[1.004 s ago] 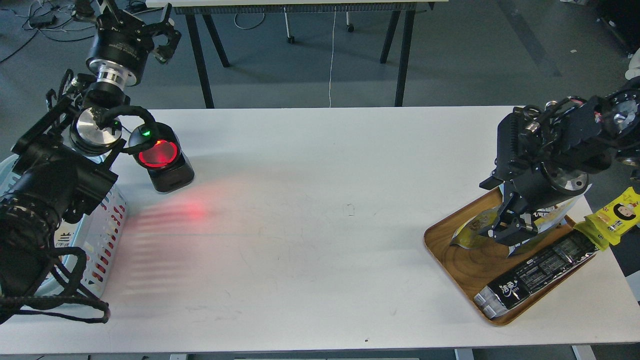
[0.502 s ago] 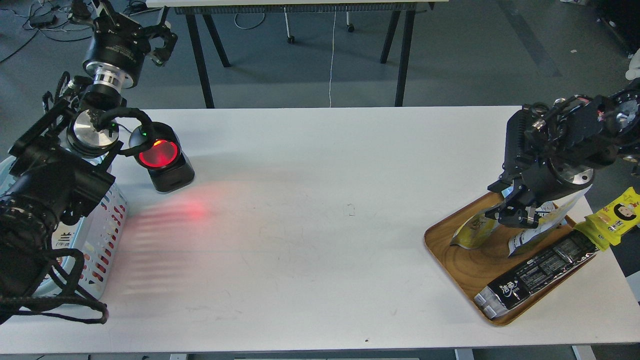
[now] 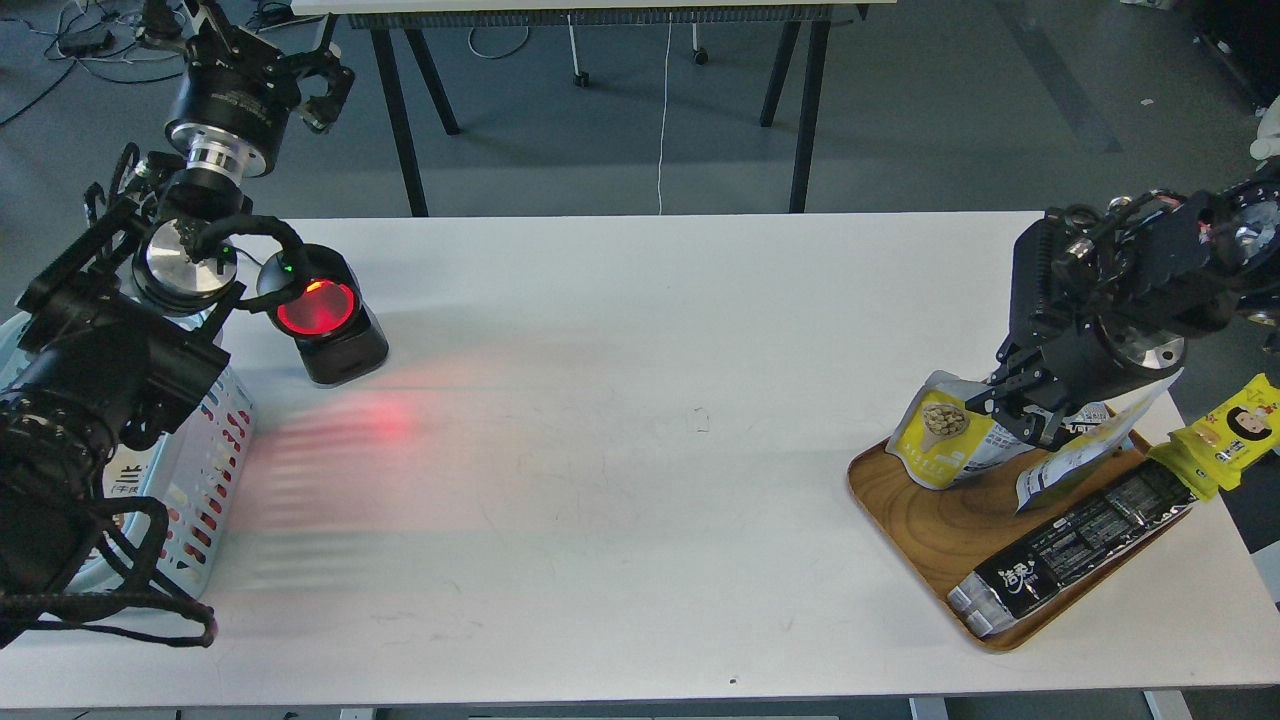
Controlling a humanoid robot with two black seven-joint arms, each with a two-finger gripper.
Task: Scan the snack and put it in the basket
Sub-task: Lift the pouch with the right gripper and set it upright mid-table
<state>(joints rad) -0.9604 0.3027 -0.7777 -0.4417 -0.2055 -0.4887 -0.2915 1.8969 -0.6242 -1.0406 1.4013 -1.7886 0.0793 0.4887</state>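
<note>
Wide bare stretch of white table [image 3: 640, 450] across mid-frame. At right, right gripper [image 3: 1015, 410] clenched on the snack [image 3: 945, 440], yellow front with beige pieces, resting at the wooden tray [image 3: 930, 520] back edge. Upper left, left gripper [image 3: 300, 65] spread, nothing held; basket [image 3: 205, 465] lower left.

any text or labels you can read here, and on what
"洁柔", white on the black bar-shaped package on the wooden tray.
"兰", one dark character on something inside the basket; the rest is hidden.
Print on the snack, the yellow packet and the left gripper housing: too small to read.
</note>
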